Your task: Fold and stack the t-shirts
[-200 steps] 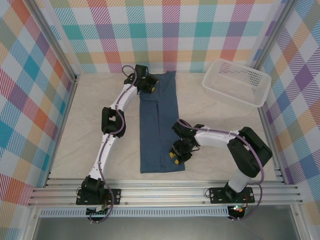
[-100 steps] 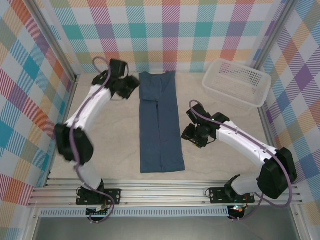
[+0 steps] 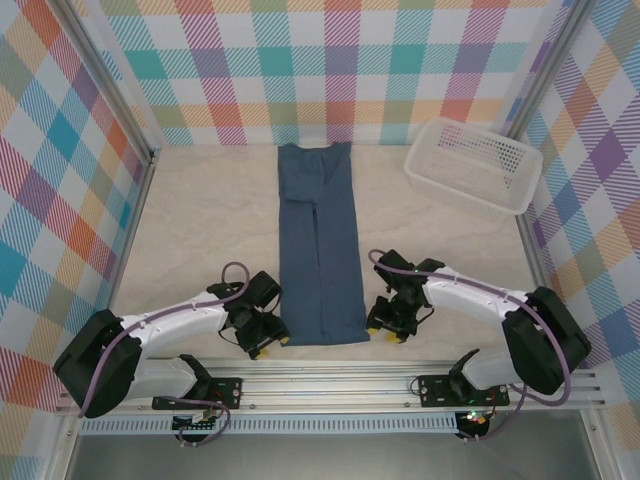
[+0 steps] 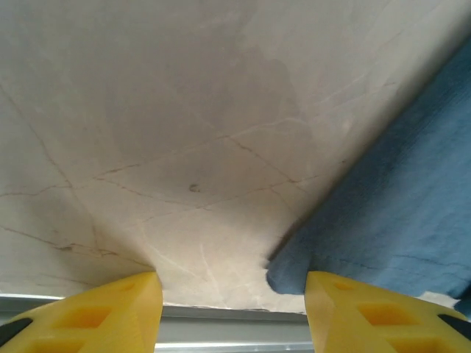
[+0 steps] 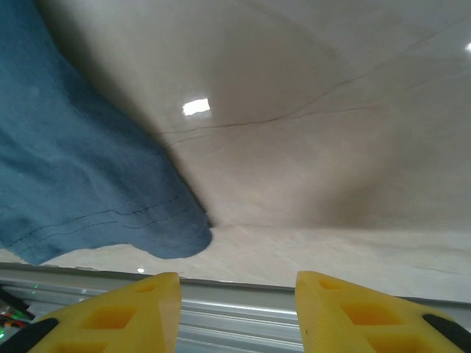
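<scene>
t-shirt (image 3: pixel 318 245) near corners seemingly flat | left jaws half-open, empty, beside corner | right jaws likewise

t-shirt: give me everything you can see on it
The t-shirt is plain slate-blue, made of soft matte fabric with no print. It is folded lengthwise into a long narrow strip and lies flat on the pale table, running from the back wall toward the near rail. A fold line runs down its middle, and a stitched hem shows at the near end. The left pincer and right pincer sit open beside its near corners, and neither grips it.
</scene>
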`<action>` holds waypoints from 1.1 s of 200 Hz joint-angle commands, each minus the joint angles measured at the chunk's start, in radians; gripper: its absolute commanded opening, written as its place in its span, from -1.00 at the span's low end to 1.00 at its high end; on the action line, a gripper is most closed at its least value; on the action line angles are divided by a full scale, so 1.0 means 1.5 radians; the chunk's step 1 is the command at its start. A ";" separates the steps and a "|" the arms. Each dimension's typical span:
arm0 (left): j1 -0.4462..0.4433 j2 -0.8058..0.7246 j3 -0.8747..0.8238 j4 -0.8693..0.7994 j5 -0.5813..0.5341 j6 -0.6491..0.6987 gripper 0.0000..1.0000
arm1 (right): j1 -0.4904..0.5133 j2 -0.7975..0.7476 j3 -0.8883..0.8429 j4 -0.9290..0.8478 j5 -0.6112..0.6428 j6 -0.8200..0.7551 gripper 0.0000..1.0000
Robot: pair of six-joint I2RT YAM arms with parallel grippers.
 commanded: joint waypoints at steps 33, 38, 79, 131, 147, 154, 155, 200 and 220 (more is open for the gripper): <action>-0.029 0.055 0.004 0.141 -0.009 -0.053 -0.02 | 0.012 0.040 -0.017 0.082 -0.024 0.061 -0.12; -0.028 0.058 0.005 0.149 -0.011 -0.056 -0.02 | 0.012 0.043 -0.018 0.086 -0.025 0.062 -0.12; -0.033 0.082 0.053 0.154 -0.032 -0.049 -0.04 | 0.015 0.068 -0.008 0.082 -0.005 0.064 -0.23; -0.036 0.085 0.061 0.161 -0.032 -0.046 -0.07 | 0.040 0.115 0.024 0.096 -0.020 0.086 -0.36; -0.036 0.092 0.060 0.175 -0.027 -0.046 -0.14 | 0.044 0.123 0.020 0.111 -0.024 0.102 -0.42; -0.036 0.097 0.061 0.183 -0.026 -0.047 -0.15 | 0.045 0.129 0.020 0.120 -0.026 0.107 -0.46; -0.036 0.098 0.061 0.184 -0.026 -0.048 -0.16 | 0.045 0.130 0.019 0.120 -0.027 0.108 -0.47; -0.039 0.118 0.090 0.198 -0.030 -0.046 -0.19 | 0.050 0.148 0.052 0.120 -0.044 0.124 -0.43; -0.041 0.122 0.104 0.188 -0.033 -0.044 -0.23 | 0.052 0.144 0.072 0.091 -0.043 0.122 -0.38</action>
